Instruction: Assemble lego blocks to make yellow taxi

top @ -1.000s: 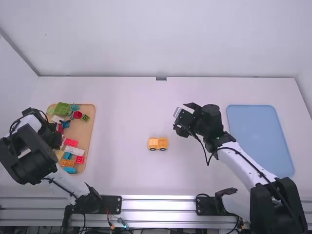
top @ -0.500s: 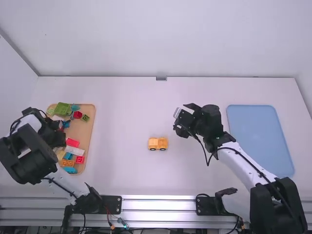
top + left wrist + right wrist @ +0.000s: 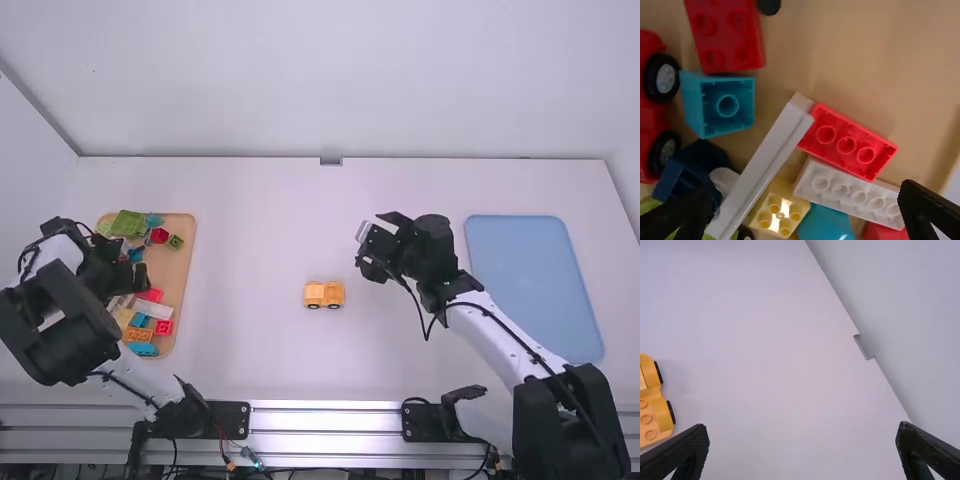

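Over the tray's left part hangs my left gripper (image 3: 138, 280). Seen from its wrist, that gripper (image 3: 802, 205) is open above a pale yellow block (image 3: 778, 210), a white block (image 3: 847, 192) and a red block (image 3: 847, 141), none of them held. The yellow car base (image 3: 324, 294) stands on its wheels mid-table. To its right and a little farther away, above the table, is my right gripper (image 3: 365, 250). In the right wrist view this gripper (image 3: 802, 440) is open with nothing between its fingers; part of the yellow car base (image 3: 655, 405) shows at the left edge.
The wooden tray (image 3: 178, 262) on the left holds several loose blocks, among them a green block (image 3: 128, 223) and an orange block (image 3: 139, 335). A teal block (image 3: 720, 105) and a red car (image 3: 655, 100) lie close together. A blue board (image 3: 535, 285) lies on the right.
My left gripper has shifted a little to the right over the tray, covering other blocks than before. The right arm and the yellow car base have stayed still.
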{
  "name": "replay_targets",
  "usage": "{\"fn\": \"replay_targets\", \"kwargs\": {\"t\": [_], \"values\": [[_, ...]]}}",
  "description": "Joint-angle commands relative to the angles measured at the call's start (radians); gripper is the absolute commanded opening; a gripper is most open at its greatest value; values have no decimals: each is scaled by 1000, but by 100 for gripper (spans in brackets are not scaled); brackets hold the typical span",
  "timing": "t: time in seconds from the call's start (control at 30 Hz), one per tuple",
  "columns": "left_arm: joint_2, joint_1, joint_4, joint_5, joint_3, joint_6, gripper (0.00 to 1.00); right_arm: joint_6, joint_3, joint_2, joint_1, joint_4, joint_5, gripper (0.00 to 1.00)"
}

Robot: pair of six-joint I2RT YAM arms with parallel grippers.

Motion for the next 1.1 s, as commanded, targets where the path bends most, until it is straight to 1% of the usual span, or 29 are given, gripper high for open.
{"fn": "replay_targets", "kwargs": {"t": [0.0,0.03,0.1,0.13,0.17,0.2,0.23,0.27,0.3,0.33,0.4,0.47,0.53,0.57,0.63,0.67,0.7,0.73,0.8,0.83,0.93,1.07], "values": [[-21,0,-11,94,-8,-16,99,6,25,-15,-9,-3,-2,99],[-21,0,-14,93,-8,-14,99,5,25,-15,-8,-4,-2,99],[-21,0,-32,95,-8,0,76,6,25,-15,-5,-4,-2,99],[-21,0,-51,102,-8,25,62,6,25,-15,-10,-4,-2,99],[-22,0,-60,102,-8,36,54,6,25,-15,-10,-4,-2,99],[-22,0,-73,98,-8,44,42,6,25,-15,-10,-4,-2,99],[-22,0,-84,87,-8,49,41,5,25,-15,-9,-4,-2,99],[-22,1,-89,73,-8,43,47,5,25,-15,-5,-4,-2,99],[-22,1,-90,66,-8,31,50,5,25,-15,-1,-3,-2,99],[-22,0,-87,45,-8,17,49,5,25,-15,4,-3,-2,99],[-21,0,-80,12,-8,0,44,5,25,-15,7,-3,-2,99],[-21,1,-63,-41,-18,-33,33,5,25,-15,3,-3,-2,99],[-21,0,-53,-77,-26,-37,33,6,25,-15,3,-4,-2,99],[-21,0,-40,-108,-41,-31,34,5,25,-15,7,-4,-2,99],[-21,0,-26,-129,-54,-31,39,5,25,-15,5,-4,-2,99],[-21,0,-12,-140,-67,-31,49,5,25,-15,3,-3,-2,99],[-21,0,-8,-143,-75,-26,51,5,25,-15,3,-3,-2,99],[-21,0,-4,-155,-79,-21,51,5,25,-15,4,-3,-2,99],[-21,1,2,-165,-88,-20,47,6,25,-15,7,-3,-2,99],[-21,1,4,-186,-89,-23,41,5,25,-15,5,-3,-2,99],[-21,2,14,-213,-89,-36,41,5,25,-15,5,-3,-2,99],[-21,15,22,-180,-89,-32,43,5,25,-15,4,-3,-2,99]]}}
